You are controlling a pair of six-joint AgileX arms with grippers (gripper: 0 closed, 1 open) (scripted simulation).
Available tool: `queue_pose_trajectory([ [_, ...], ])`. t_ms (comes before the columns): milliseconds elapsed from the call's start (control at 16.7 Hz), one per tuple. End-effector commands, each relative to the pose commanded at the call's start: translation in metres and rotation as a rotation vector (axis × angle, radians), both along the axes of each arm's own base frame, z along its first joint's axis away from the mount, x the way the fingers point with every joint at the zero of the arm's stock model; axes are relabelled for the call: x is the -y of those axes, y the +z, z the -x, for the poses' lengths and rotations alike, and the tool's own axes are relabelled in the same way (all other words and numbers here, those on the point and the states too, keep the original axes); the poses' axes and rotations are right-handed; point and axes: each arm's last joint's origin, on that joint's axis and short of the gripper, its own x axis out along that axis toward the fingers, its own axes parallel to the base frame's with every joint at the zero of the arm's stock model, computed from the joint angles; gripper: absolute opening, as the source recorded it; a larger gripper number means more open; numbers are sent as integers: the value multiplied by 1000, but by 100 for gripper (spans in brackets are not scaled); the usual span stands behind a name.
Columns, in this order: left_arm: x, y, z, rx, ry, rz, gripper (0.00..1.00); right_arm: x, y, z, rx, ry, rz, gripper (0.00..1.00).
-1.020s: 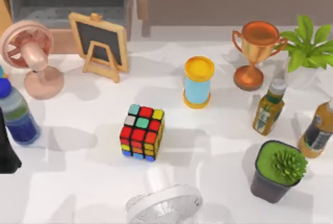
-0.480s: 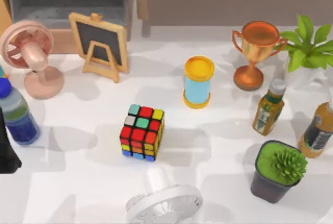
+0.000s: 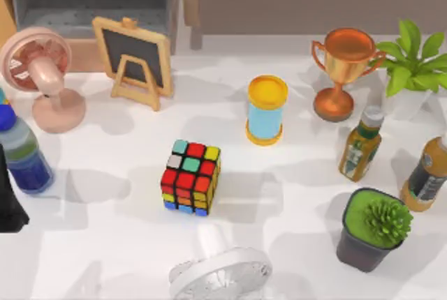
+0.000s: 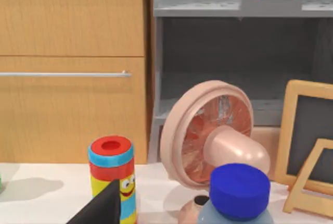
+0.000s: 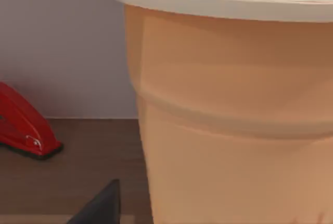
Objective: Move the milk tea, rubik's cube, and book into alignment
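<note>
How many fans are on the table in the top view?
2: a pink fan at the far left beside the small chalkboard, and a white fan at the near edge, just in front of the rubik's cube. Others may lie out of frame.

A white fan [image 3: 220,272] is cut off by the top view's bottom edge. A tan cup [image 5: 234,104] runs past the right wrist view's edges. A blue-capped bottle [image 4: 239,195] is cropped below its shoulders.

rubik's cube [image 3: 191,177] mid-table | chalkboard [image 3: 134,58] behind-left | trophy [image 3: 341,70] behind-right | potted succulent [image 3: 372,229] right
</note>
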Motion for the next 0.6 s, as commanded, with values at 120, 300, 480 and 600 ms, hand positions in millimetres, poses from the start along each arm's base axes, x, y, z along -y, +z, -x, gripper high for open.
queue_pose_trajectory([
  [120,0,0,0,0,0,0,100,0,0,-18,1,1,0,100],
  [300,0,0,0,0,0,0,100,-1,0,-41,1,3,0,100],
  [480,0,0,0,0,0,0,100,-1,0,-49,0,1,0,100],
  [600,0,0,0,0,0,0,100,-1,0,-49,0,1,0,100],
])
